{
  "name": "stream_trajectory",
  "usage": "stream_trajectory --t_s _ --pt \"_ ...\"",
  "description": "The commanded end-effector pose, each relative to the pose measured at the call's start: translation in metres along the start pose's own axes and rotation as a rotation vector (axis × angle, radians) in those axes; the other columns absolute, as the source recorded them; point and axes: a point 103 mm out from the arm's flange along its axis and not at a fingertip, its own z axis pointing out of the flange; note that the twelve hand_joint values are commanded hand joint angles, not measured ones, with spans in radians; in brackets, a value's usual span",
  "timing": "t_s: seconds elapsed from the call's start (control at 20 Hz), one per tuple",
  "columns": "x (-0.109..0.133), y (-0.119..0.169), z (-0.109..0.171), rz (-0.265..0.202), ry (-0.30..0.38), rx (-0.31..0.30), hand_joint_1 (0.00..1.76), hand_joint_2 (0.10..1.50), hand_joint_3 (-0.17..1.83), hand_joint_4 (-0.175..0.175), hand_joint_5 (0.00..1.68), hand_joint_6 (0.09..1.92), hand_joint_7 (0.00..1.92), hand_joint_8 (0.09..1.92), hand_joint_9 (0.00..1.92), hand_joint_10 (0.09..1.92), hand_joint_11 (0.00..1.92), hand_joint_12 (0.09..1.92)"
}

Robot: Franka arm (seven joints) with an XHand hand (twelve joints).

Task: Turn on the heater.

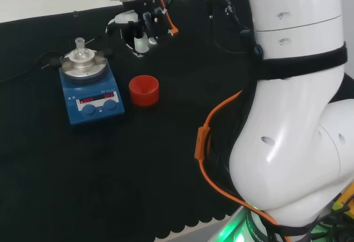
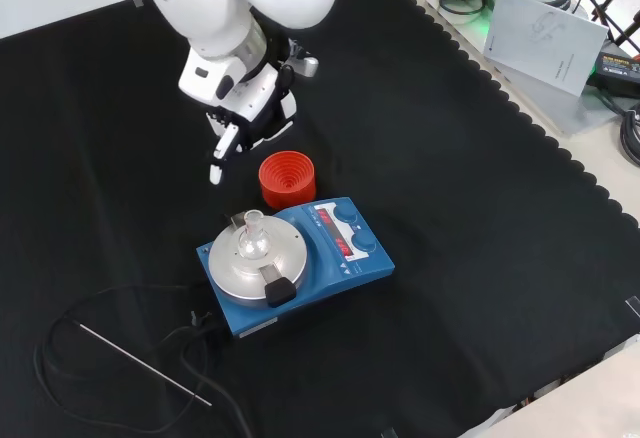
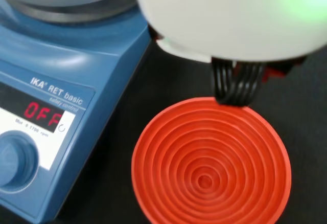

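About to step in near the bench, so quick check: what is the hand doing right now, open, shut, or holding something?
Hand: open, fingers relaxed and pointing down, holding nothing, above the cloth beside the red ribbed stand.

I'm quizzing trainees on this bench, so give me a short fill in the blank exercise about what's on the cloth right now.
1. The heater has a ___ body.
2. A small glass flask stands on the heater's round ___ plate.
3. The ribbed stand beside the heater is ___.
4. The hand touches ___ of them.

Missing words: blue; metal; red; none
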Motion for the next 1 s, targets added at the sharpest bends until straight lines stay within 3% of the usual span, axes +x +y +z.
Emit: stream_trajectory --t_s 0.05,0.75,1.0 --pt "0.009 -0.016 -0.007 -0.009 -0.014 -0.022 1.6 0.24 1.42 -0.103 0.14 0.56 1.25 1.33 1.31 1.06 1.24 0.95" --pt "0.027 -0.039 -0.005 -0.047 0.028 -0.011 1.6 0.23 1.46 -0.097 0.1 0.68 1.25 1.37 1.3 1.13 1.24 0.97" --pt "0.036 -0.049 -0.004 -0.037 0.044 -0.04 1.6 0.22 1.48 -0.096 0.09 0.69 1.24 1.38 1.31 1.15 1.25 0.98"
